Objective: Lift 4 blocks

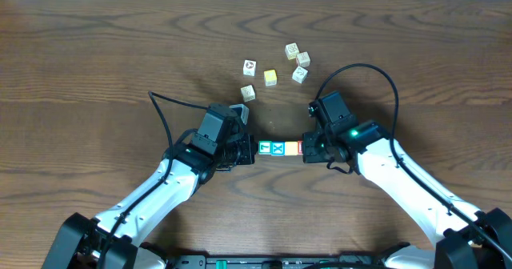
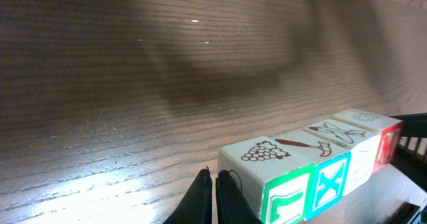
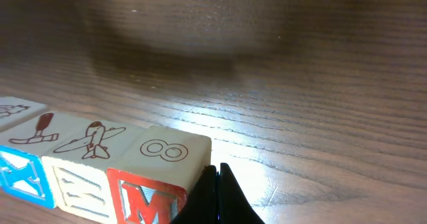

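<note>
Four blocks form a tight row between my two grippers. From left to right they are the green-faced block (image 1: pixel 265 148) (image 2: pixel 287 199), the blue X block (image 1: pixel 278 148) (image 2: pixel 331 182), a yellow-orange block (image 1: pixel 289 148) (image 3: pixel 77 187) and the red M block (image 1: pixel 298 148) (image 3: pixel 143 201). My left gripper (image 1: pixel 251 150) (image 2: pixel 213 175) is shut, its tips pressed against the green block's outer side. My right gripper (image 1: pixel 306 149) (image 3: pixel 215 167) is shut too, pressed against the red block's outer side. The row is squeezed end to end and seems to hang just above the table.
Several loose cream and pale yellow cubes lie farther back on the wooden table, among them one (image 1: pixel 250 66), one (image 1: pixel 270 78) and one (image 1: pixel 299 74). Nearest the left arm is a cube (image 1: pixel 248 93). Black cables (image 1: pixel 364 69) loop up from both arms.
</note>
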{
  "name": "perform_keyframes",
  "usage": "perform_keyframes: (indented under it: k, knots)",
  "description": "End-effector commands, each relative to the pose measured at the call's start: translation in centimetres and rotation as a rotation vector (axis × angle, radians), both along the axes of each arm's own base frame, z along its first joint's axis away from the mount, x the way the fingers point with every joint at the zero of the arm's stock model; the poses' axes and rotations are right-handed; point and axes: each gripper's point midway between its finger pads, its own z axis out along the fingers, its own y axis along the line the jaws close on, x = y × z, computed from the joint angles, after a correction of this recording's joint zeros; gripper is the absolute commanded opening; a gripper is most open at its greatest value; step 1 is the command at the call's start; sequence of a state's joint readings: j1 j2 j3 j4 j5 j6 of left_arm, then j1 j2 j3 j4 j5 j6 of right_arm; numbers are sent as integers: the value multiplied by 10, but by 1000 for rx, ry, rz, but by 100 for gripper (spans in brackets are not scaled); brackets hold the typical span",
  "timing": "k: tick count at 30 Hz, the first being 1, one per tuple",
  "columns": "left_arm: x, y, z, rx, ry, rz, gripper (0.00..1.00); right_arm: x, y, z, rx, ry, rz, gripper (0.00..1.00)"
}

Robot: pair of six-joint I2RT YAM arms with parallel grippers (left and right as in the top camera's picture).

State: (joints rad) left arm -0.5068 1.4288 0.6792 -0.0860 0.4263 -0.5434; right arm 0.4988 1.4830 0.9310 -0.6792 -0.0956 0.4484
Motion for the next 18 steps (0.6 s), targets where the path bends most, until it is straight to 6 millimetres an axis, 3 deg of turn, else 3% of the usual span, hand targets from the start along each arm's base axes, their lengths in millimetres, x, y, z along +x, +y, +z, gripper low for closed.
perform_keyframes:
  k: [1, 18]
  knots:
    - [-8, -45, 52, -184, -50, -155, 7, -20, 71, 46, 293, 21, 186, 1]
    - [-8, -45, 52, -185, -50, -154, 7, -19, 71, 47, 286, 14, 183, 1]
